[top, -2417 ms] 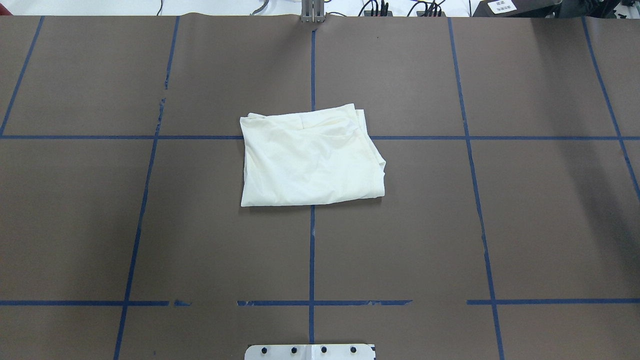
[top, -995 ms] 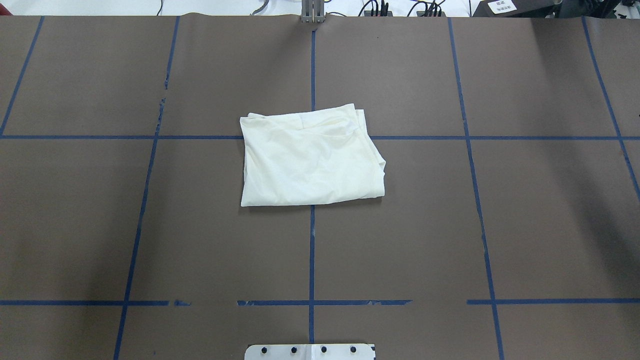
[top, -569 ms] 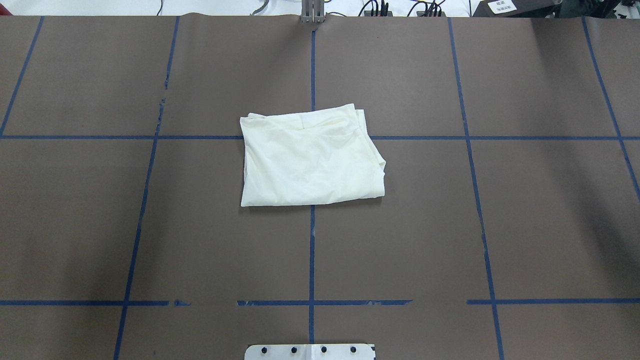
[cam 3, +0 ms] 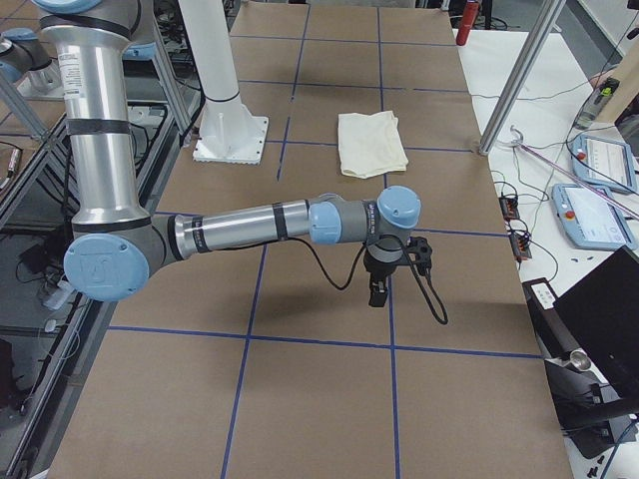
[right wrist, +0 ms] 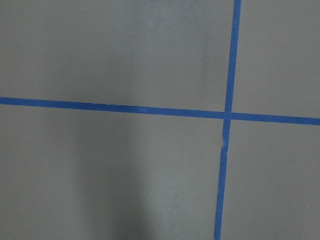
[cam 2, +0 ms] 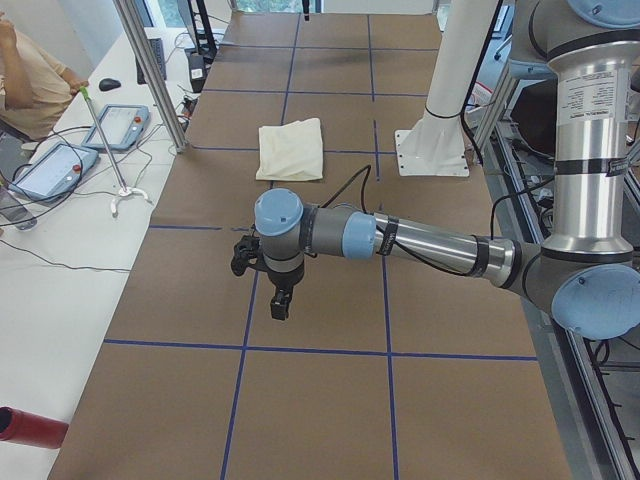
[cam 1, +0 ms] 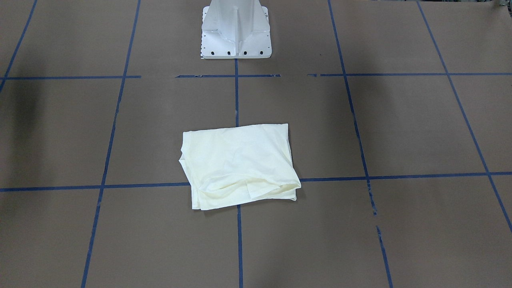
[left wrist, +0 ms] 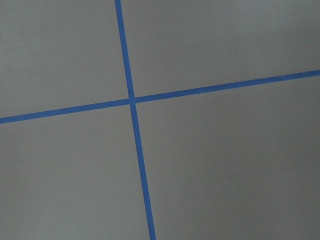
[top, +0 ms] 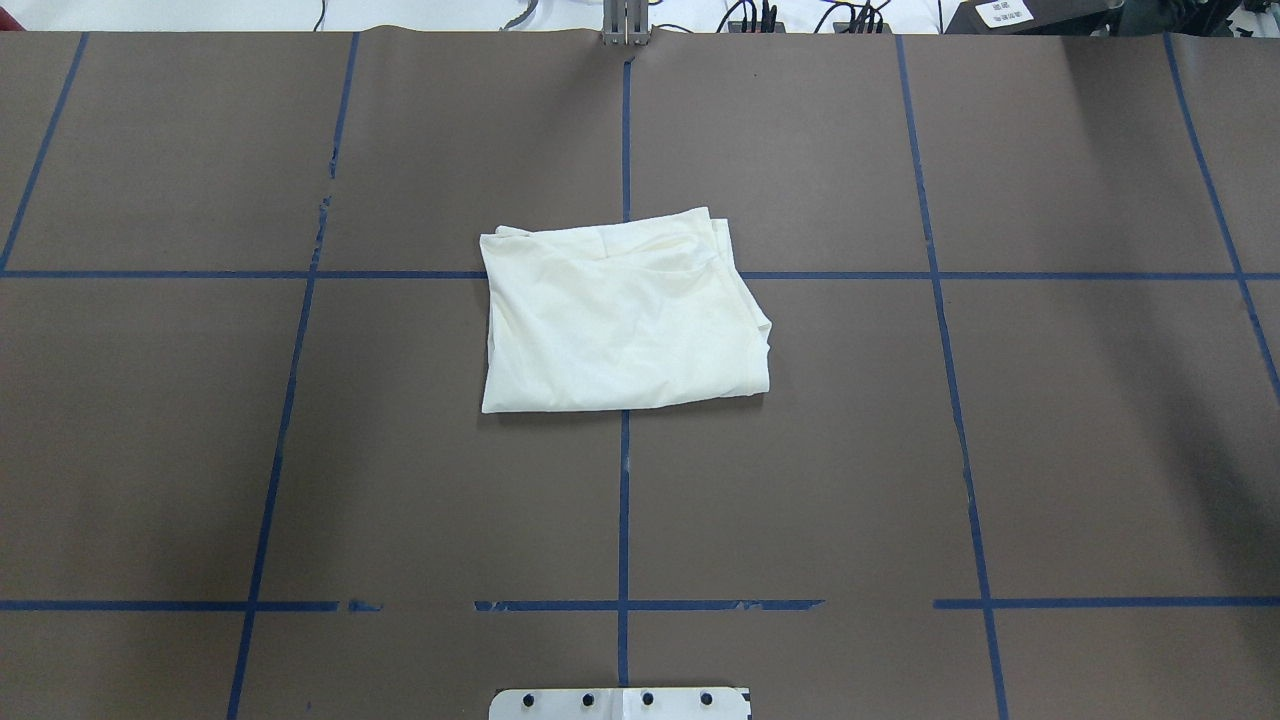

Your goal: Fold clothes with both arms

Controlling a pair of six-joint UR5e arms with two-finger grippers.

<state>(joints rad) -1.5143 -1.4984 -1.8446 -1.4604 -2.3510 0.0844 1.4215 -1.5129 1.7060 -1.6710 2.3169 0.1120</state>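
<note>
At the tabletop's near edge stands the white pedestal base. From it the left arm reaches out toward the tabletop's left end and the right arm toward its right end. The left gripper and right gripper each hang, pointing down, above bare brown cover, well apart from the garment. They show only in the side views, so I cannot tell whether the jaws stand apart or together. Each wrist view shows only crossing blue tape lines.

Farther out, at the tabletop's middle and over the centre tape line, the T-shirt lies folded into a rough rectangle. Its plain cream side is up and no print shows. It looks thin, light and limp, so it will likely sag and drape when lifted. Its stacked layers may slide apart, most likely at the stepped loose edges on the right side and along the far edge. For a further fold, the best hold is probably the two corners of one side, one per gripper, each pinch taking every layer.
</note>
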